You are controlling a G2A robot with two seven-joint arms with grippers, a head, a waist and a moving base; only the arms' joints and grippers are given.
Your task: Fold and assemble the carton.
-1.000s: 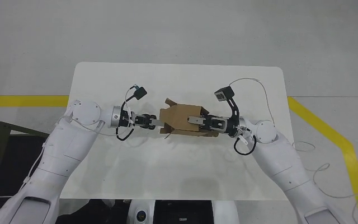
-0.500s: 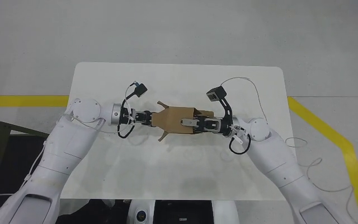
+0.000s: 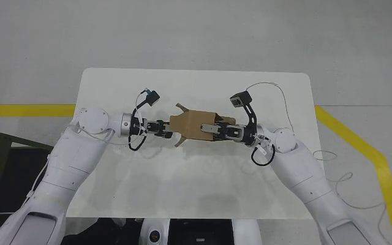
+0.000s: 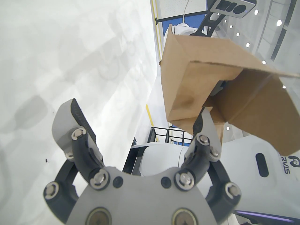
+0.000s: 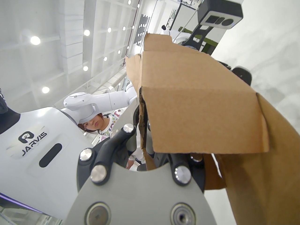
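Note:
A brown cardboard carton (image 3: 193, 122) hangs over the middle of the white table (image 3: 122, 184), partly formed, with loose flaps splayed at its left end. My right gripper (image 3: 209, 130) comes in from the right and is shut on one carton wall (image 5: 199, 113); the cardboard hides its fingertips in the right wrist view. My left gripper (image 3: 166, 130) sits at the carton's left end. In the left wrist view it (image 4: 138, 108) stands open, and one fingertip (image 4: 202, 118) touches the edge of a flap on the carton (image 4: 182, 83).
A thin white cable (image 3: 288, 98) loops over the table's right side behind the right arm. Bare tabletop lies in front of and behind the carton. The yellow floor line (image 3: 37, 110) runs beyond the table's left edge.
The carton has turned in the right gripper's hold and shifted slightly left, and its left flaps stand at a new angle. The left gripper has stayed at the carton's left end.

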